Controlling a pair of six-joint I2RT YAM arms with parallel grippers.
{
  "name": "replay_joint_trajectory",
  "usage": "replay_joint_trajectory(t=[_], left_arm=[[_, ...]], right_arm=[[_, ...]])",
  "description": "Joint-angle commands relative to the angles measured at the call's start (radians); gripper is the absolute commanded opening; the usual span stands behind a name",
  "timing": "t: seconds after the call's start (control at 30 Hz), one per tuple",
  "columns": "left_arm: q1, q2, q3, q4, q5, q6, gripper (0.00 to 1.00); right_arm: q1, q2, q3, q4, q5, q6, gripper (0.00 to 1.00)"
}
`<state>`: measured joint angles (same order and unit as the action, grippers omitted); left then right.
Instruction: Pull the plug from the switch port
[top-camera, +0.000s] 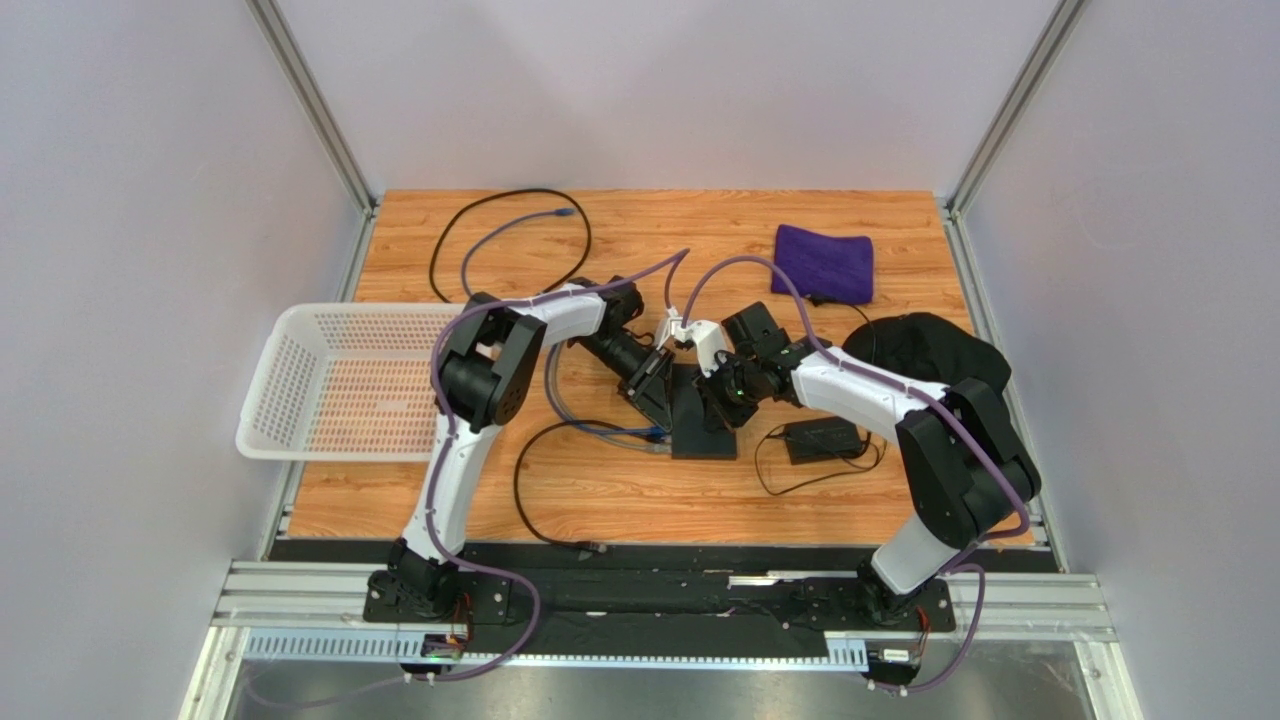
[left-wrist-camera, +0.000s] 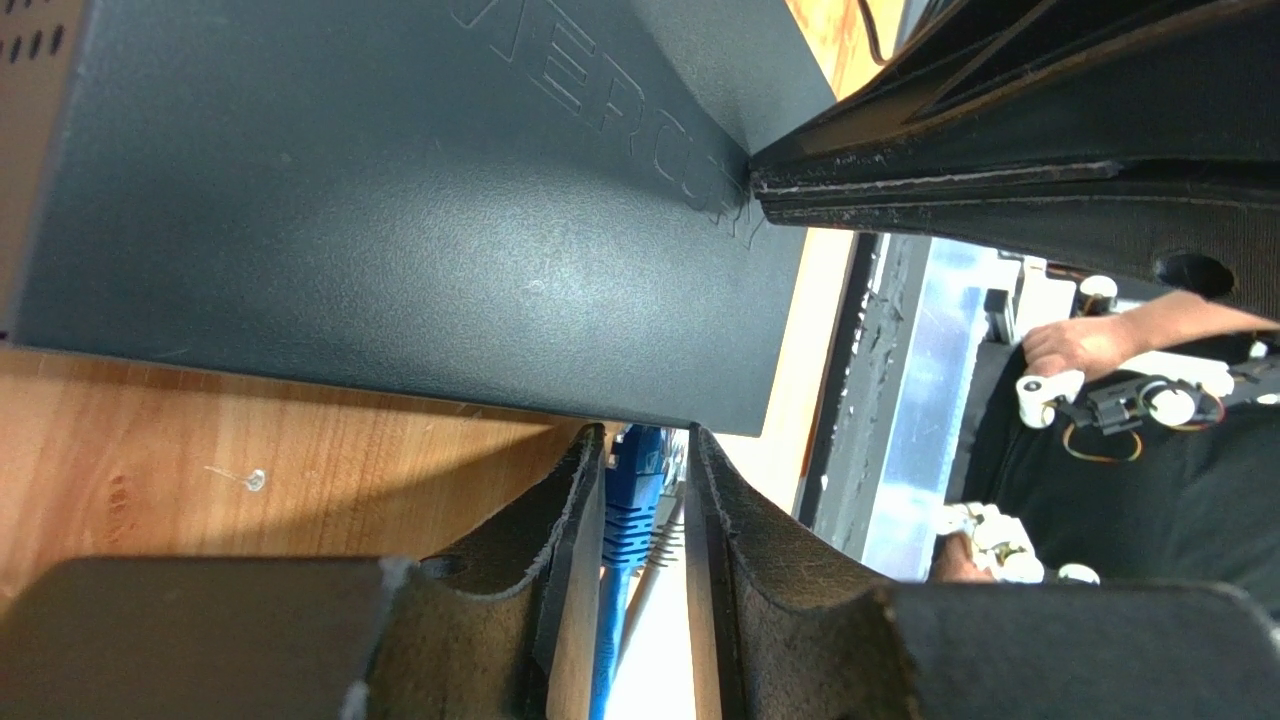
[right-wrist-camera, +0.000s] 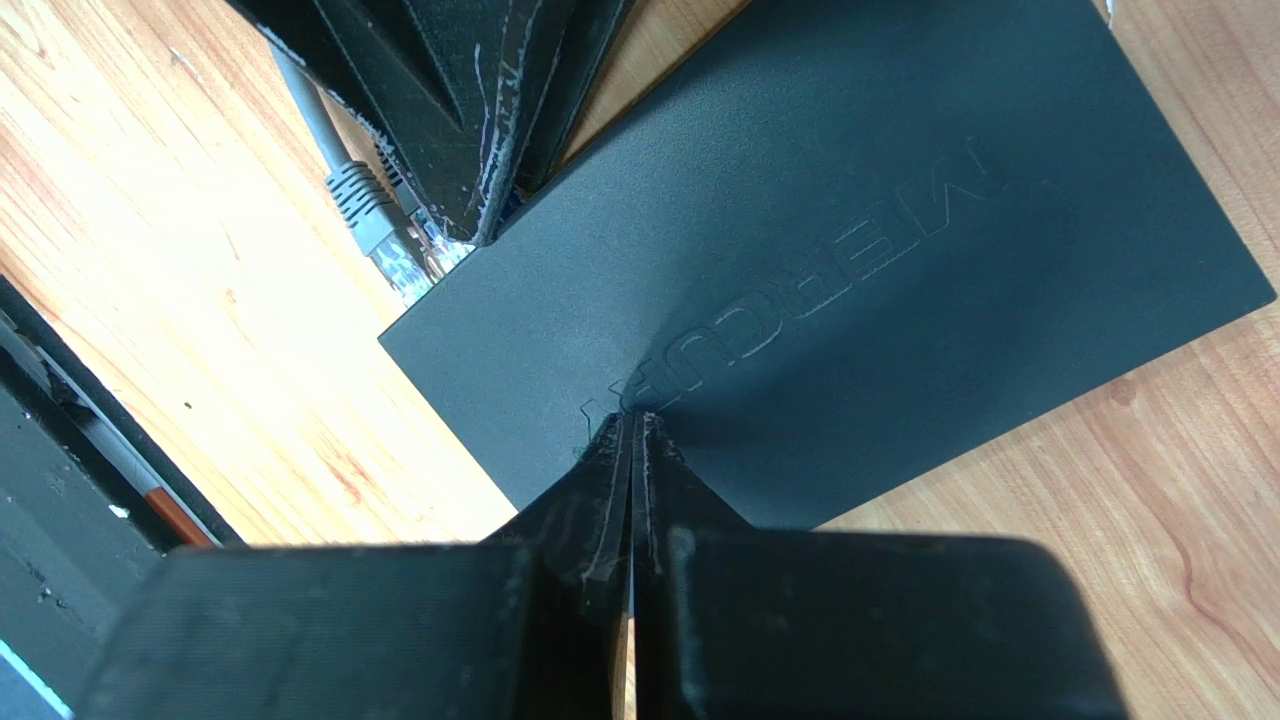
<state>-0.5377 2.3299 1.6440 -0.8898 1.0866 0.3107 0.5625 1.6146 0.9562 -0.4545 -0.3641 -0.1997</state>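
As the switch (left-wrist-camera: 421, 210) hides its tip, left fingers (left-wrist-camera: 519, 563) straddle plug (left-wrist-camera: 634, 503), right fingers (right-wrist-camera: 598, 488) closed

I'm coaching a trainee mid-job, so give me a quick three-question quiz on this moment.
1. True or false: the right gripper is shut, with its tips on top of the switch.
2. What sits between the left gripper's fingers? A) blue plug B) a screwdriver C) nothing
3. Fill in: the second plug at the switch's edge is coloured ___.
Key: 1 true; 2 A; 3 grey.
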Motion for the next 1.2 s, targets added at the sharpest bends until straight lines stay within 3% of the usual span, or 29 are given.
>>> replay_joint_trajectory(t=[0.0,0.27,0.7,1.07,1.17], left_arm=[[-0.008,0.052,0.017,-0.024,-0.039,0.077,0.16],[-0.008,0.049,0.031,-0.009,-0.073,0.047,0.01],[-0.001,0.000,0.048,0.000,-0.186,-0.082,0.00],[-0.007,-0.029,-0.032,-0.049,-0.116,0.062,0.00],[-0.007,0.009,0.119,-0.188,-0.137,0.143,0.00]], right_arm=[[0.007,0.024,-0.011,-0.024,0.034,-0.015,0.00],[0.007,0.027,-0.008,-0.027,0.036,-0.015,0.00],[0.007,0.027,-0.008,-0.023,0.036,-0.017,0.00],[0.007,0.021,-0.014,-0.024,0.037,-0.017,0.00],[0.007,0.025,-0.011,-0.023,0.031,-0.015,0.00]])
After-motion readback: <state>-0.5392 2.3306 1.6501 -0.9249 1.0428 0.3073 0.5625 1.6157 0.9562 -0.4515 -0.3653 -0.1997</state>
